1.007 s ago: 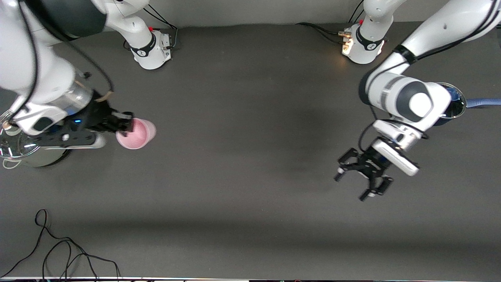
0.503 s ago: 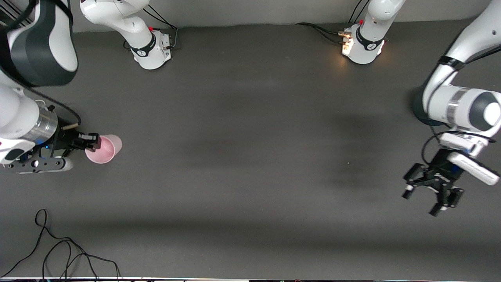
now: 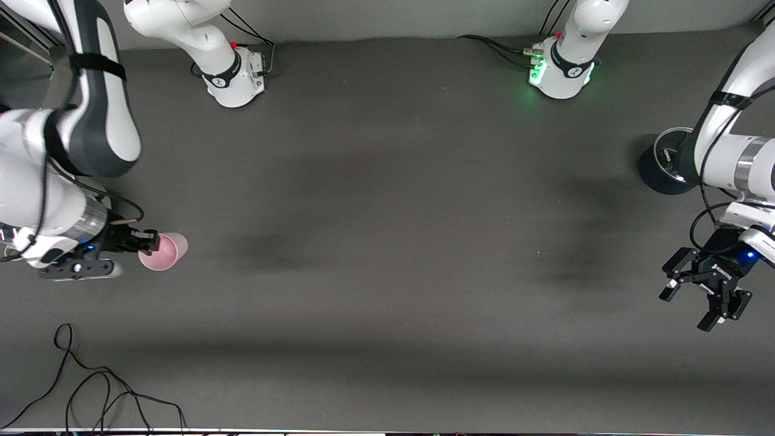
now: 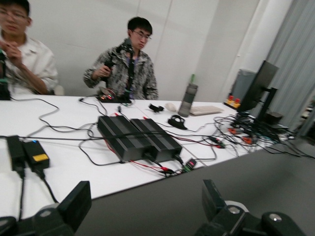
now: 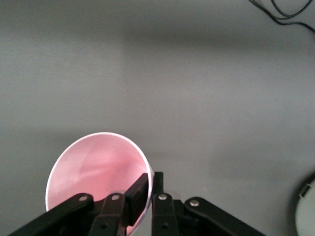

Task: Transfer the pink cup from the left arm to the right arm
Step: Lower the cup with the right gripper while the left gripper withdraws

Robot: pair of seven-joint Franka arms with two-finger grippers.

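Both grippers are shown: right gripper (image 3: 149, 242) is clamped on cup (image 3: 162, 252) rim; left gripper (image 3: 696, 301) is spread, empty; transfer is judged complete.

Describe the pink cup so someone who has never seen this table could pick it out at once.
On the dark grey table, look toward the right arm's end, where the right gripper is shut on the wall of the pink cup. It is small, pale pink, tapered and handleless, the only pink thing; the dark pot stands at the left arm's end.

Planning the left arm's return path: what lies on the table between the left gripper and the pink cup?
Front view: only bare dark table between the open left gripper and the pink cup, which the right gripper pinches by its rim.
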